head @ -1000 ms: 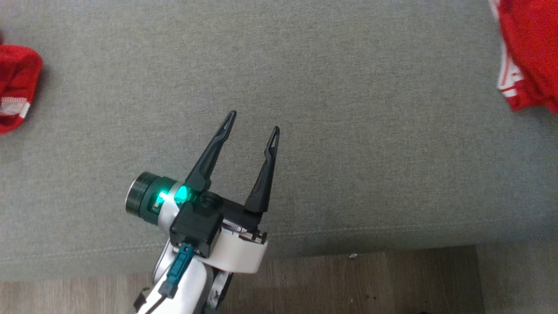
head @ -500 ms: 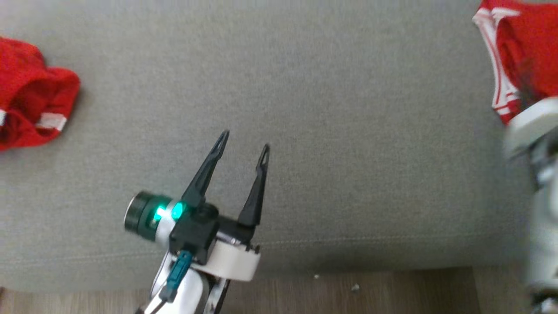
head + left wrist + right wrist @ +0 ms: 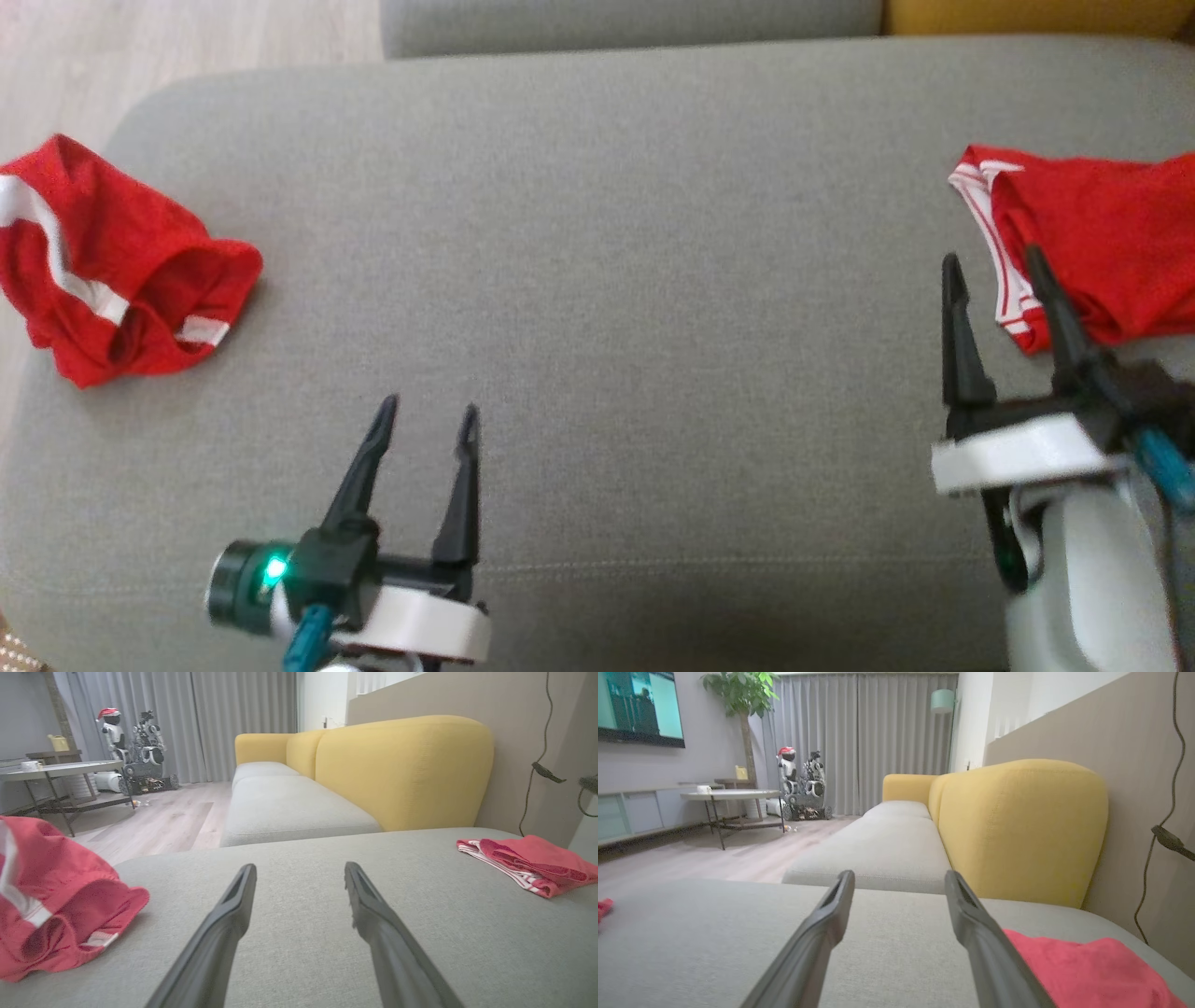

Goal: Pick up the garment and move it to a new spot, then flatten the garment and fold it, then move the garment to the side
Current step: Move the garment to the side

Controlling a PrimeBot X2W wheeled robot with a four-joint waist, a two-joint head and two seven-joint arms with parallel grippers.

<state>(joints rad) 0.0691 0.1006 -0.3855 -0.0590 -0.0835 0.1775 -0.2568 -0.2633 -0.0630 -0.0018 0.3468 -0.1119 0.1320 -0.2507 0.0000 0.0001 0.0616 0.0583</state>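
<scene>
Head view. A folded red garment (image 3: 1102,233) with white trim lies flat at the right edge of the frame on the grey sofa cushion (image 3: 597,233). A second, crumpled red garment (image 3: 112,280) lies at the far left edge. The right gripper (image 3: 991,257), lower right, stands wide and empty, its outer finger overlapping the folded garment's near hem; contact there cannot be judged. The left gripper (image 3: 429,406), lower centre-left, is likewise wide and empty over the cushion, well apart from both garments. In the wrist views, a yellow backrest (image 3: 1017,826) rises behind the cushion.
</scene>
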